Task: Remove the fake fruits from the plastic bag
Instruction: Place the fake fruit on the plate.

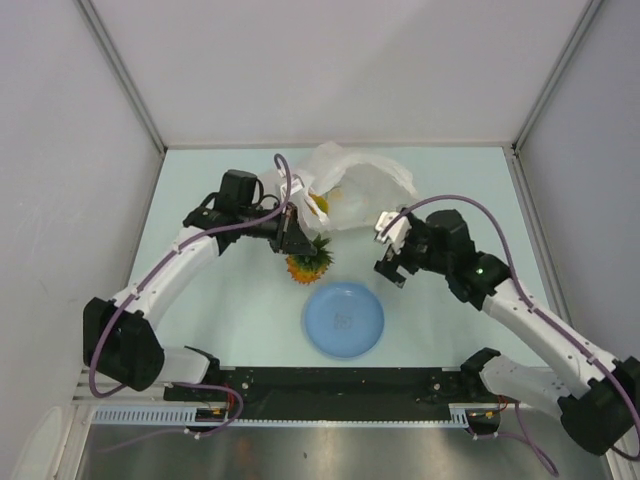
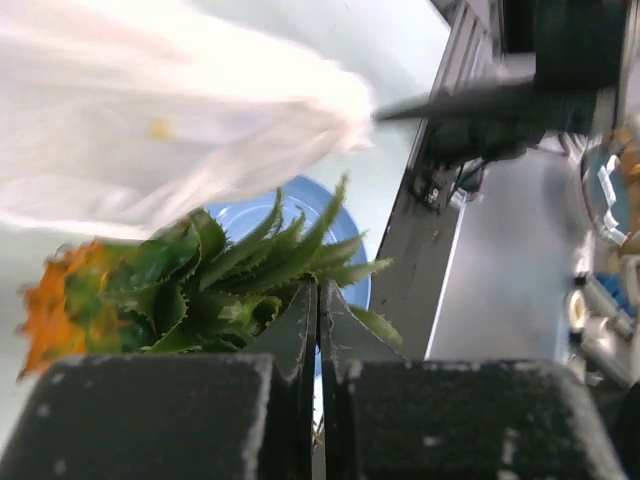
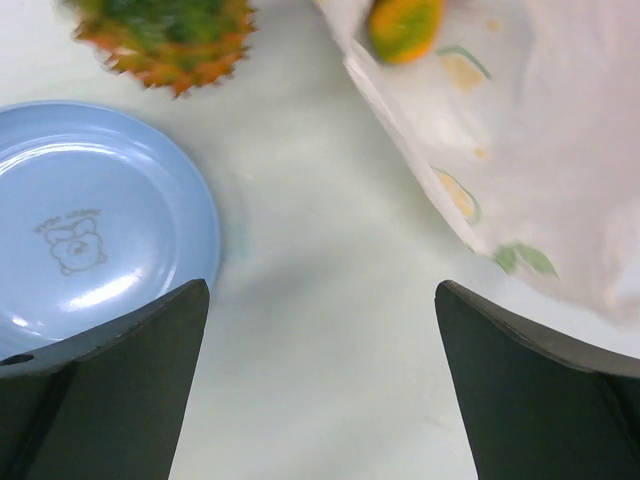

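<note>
top view: pineapple point(image 1: 310, 263) lies outside, between plastic bag point(image 1: 365, 190) and plate point(image 1: 343, 319); a yellow-orange wedge point(image 1: 320, 205) sits in the bag's mouth, other fruits unseen. left wrist: left gripper point(image 2: 318, 300) pressed together at the crown, leaf pinch unclear. right wrist: right gripper point(image 3: 322, 290) spread wide, empty.

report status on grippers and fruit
Left gripper shut on pineapple crown. Right gripper open, empty, beside plastic bag. Pineapple out; yellow-orange wedge at bag mouth. Nothing blocking.

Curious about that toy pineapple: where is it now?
Overhead view: the pineapple is left of centre, just outside the bag, between it and the blue plate.
</note>
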You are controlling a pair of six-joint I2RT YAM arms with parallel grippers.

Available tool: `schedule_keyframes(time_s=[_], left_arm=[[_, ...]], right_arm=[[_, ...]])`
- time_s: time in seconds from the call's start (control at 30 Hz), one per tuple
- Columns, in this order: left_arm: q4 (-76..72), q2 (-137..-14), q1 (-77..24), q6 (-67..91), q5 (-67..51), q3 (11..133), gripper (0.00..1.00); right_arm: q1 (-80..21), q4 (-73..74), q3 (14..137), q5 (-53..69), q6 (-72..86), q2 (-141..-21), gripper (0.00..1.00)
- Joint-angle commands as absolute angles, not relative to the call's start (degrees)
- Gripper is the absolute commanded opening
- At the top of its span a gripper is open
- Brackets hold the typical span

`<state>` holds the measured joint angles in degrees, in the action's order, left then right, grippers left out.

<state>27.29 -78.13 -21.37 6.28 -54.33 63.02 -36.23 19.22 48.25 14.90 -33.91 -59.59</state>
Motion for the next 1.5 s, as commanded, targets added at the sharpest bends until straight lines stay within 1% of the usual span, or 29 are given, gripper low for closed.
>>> schedule_keyframes(time_s=[0.0,0.03,0.13,0.37,0.47,0.53,0.63,0.93,1.17,1.2,1.23,1.3,1.33,1.4,1.47], left_arm=[[41.01,-76.99,-24.95,-12.08,-51.95,68.46,0.0],[43.39,-78.12,-26.79,-14.74,-50.99,69.68,0.0],[50.53,-79.28,-30.66,-23.19,-45.1,74.35,0.0],[58.17,-79.71,-37.43,-28.03,-40.35,78.92,0.0],[57.84,-79.28,-39.9,-27.25,-37.8,78.58,0.0],[56.96,-78.49,-41.04,-26.46,-33.42,78.49,0.0],[56.86,-78.4,-41.31,-27.77,-30.86,77.87,0.0],[56.87,-81.12,-41.31,-32.25,-30.85,74.62,0.0],[56.42,-82.79,-41.31,-31.82,-30.49,76.11,0.01],[56.51,-82.97,-41.31,-31.73,-30.59,76.37,0.03],[56.6,-83.06,-41.31,-31.47,-30.76,76.81,0.16],[57.56,-82.97,-41.31,-31.29,-31.11,77.52,0.33],[59.31,-82.71,-41.31,-31.55,-30.85,78.56,0.43],[61.6,-81.39,-41.13,-31.9,-30.06,79.97,0.53],[63.72,-79.99,-39.82,-32.78,-30.32,82.26,0.55]], right_arm=[[-28.41,23.12,50.98,18.02,-27.8,-54.76,1.0],[-24.91,22.77,50.98,17.93,-25.16,-54.58,1.0],[-19.53,20.4,50.98,17.76,-19.89,-55.02,1.0],[-14.07,16.27,50.89,13.11,-13.55,-57.13,0.99],[-8.82,14.86,50.8,17.38,-8.99,-56.08,0.99],[-7.74,14.77,50.71,18.63,-7.56,-55.29,0.99],[-7.3,16.43,50.71,20.04,-7.12,-54.67,0.98],[-5.36,14.77,48.25,22.06,-5.36,-54.05,0.98],[-4.66,14.15,46.58,22.23,-5.19,-53.7,0.98],[-4.66,14.15,46.32,22.41,-5.1,-53.61,0.98],[-4.57,14.06,46.14,22.5,-4.84,-53.53,0.98],[-4.4,14.06,45.88,22.67,-4.83,-53.53,0.98],[-4.39,14.06,45.88,22.85,-4.83,-53.61,0.98],[-4.39,13.71,45.88,23.29,-4.4,-53.79,0.98],[-4.39,12.57,45.88,23.73,-3.35,-54.31,0.99]])
